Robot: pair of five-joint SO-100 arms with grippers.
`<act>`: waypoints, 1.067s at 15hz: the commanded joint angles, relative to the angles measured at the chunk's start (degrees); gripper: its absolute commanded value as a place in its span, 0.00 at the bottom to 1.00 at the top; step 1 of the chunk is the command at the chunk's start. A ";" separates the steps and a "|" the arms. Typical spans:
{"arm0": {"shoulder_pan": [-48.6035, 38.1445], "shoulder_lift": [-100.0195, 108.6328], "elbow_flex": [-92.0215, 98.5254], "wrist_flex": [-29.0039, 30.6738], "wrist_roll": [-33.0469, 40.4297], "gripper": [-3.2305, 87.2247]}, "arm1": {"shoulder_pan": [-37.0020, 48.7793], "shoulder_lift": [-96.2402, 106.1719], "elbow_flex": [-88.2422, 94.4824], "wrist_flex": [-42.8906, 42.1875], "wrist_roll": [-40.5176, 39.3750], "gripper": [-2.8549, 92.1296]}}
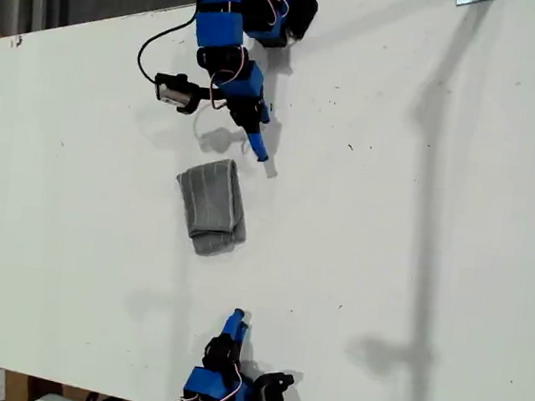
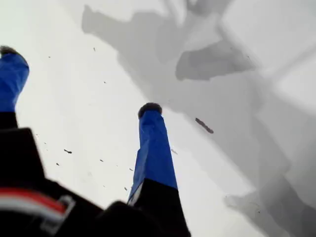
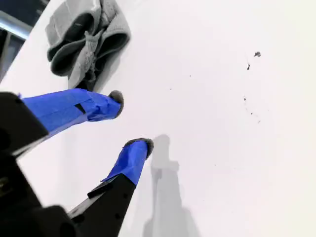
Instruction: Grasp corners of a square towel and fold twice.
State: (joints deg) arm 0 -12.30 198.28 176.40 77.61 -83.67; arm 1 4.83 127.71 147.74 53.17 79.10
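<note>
White table (image 1: pixel 413 273) all round, scuffed with small dark specks and crossed by long grey shadows. Down the middle lies the towel (image 1: pixel 211 205), folded into a compact grey bundle. It sits between the two arms, well clear of both. Its long axis runs roughly from one arm towards the other, tilted a little, so its short ends point at the arms. The end nearer the arm at the exterior view's bottom edge looks lumpy and rounded; the other end is squarer and flatter.

Over to my second pincer (image 3: pixel 129 123): the blue fingers are parted, with only bare table showing in the gap. It's open and holding nothing. The towel (image 3: pixel 86 42) is out ahead of the fingertips and off to one side of them, not touching. From here its layered end faces the pincer, folds curling open and bunched at the centre. Which tip is which corner I can't make out.

My first pincer (image 2: pixel 81 94) has its fingers only partly open, empty as well, tips hanging above plain table. No towel ahead of this one, just shadows and one dark fleck (image 2: pixel 204 126) beyond the fingertips.
</note>
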 commanded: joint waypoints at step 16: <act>1.67 0.26 2.29 -2.81 23.12 0.18 | 10.20 61.08 13.71 32.17 9.23 0.34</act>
State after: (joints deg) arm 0 -10.81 198.28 178.42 75.50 -61.26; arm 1 15.21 189.05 162.16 84.90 89.21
